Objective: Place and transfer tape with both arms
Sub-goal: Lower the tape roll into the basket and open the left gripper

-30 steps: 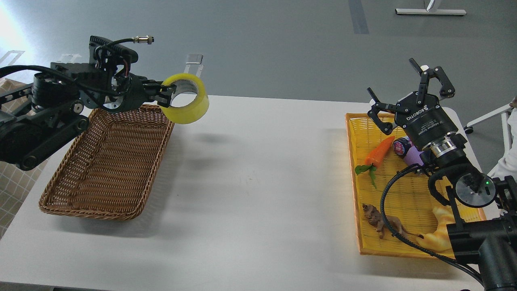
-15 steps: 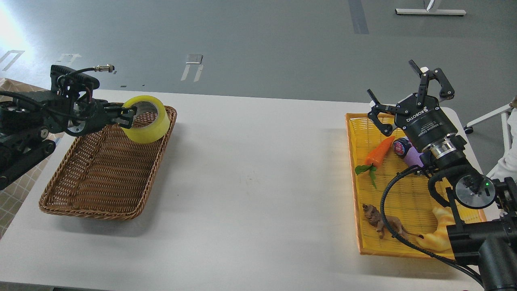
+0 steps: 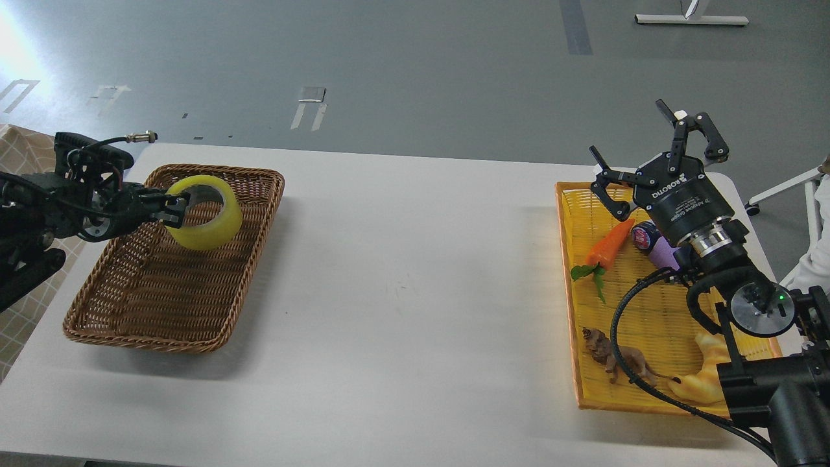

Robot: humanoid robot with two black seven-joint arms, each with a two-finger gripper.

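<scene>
The yellow tape roll [image 3: 209,222] with its grey-white core is held by its left rim in my left gripper [image 3: 174,207], which is shut on it. The roll hangs over the far half of the brown wicker basket [image 3: 130,318], close to or just touching its floor; I cannot tell which. My right gripper [image 3: 655,152] is open and empty, raised above the far end of the yellow tray [image 3: 570,363] at the right side of the table.
The yellow tray holds a toy carrot [image 3: 608,243], a purple item with a red cap [image 3: 655,245], a brown lion figure [image 3: 613,360] and a yellow croissant toy [image 3: 703,370]. A white table [image 3: 415,292] lies between basket and tray. A cable [image 3: 622,337] loops over the tray.
My left gripper has carried the tape leftward and down, from above the basket's far right corner to over its far half. The right arm has barely moved.
</scene>
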